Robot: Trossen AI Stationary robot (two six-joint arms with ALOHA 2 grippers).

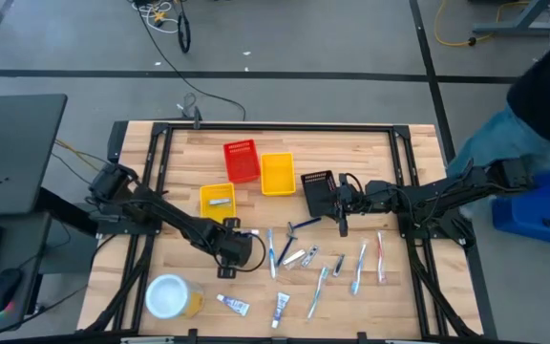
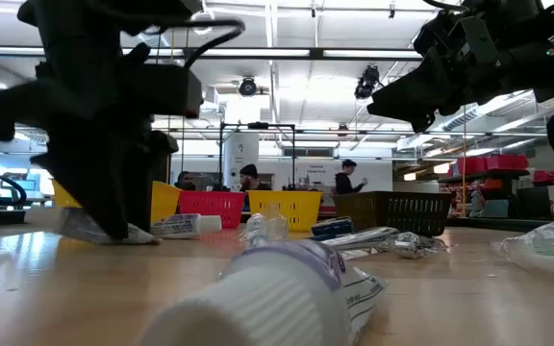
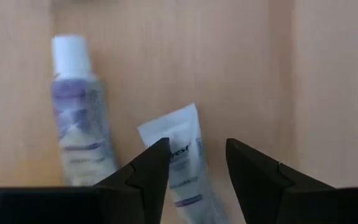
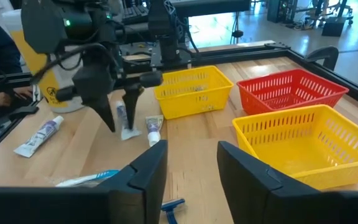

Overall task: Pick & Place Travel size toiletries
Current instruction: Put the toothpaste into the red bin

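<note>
My left gripper (image 1: 225, 268) points down at the table's near-left middle, open. Its fingers stand on either side of a small white tube (image 3: 178, 134) lying flat on the wood; whether they touch it I cannot tell. A second tube with a white cap (image 3: 76, 112) lies beside it. My right gripper (image 4: 192, 162) hovers open and empty beside the black basket (image 1: 318, 191). Toothbrushes (image 1: 359, 266), a blue razor (image 1: 304, 225) and more tubes (image 1: 234, 304) lie scattered on the near half of the table.
A small yellow basket (image 1: 218, 199), a red basket (image 1: 241, 161) and a second yellow basket (image 1: 277, 172) stand at the table's middle. A white-topped yellow container (image 1: 170, 296) sits at the near left. A person (image 1: 533, 105) stands past the right edge.
</note>
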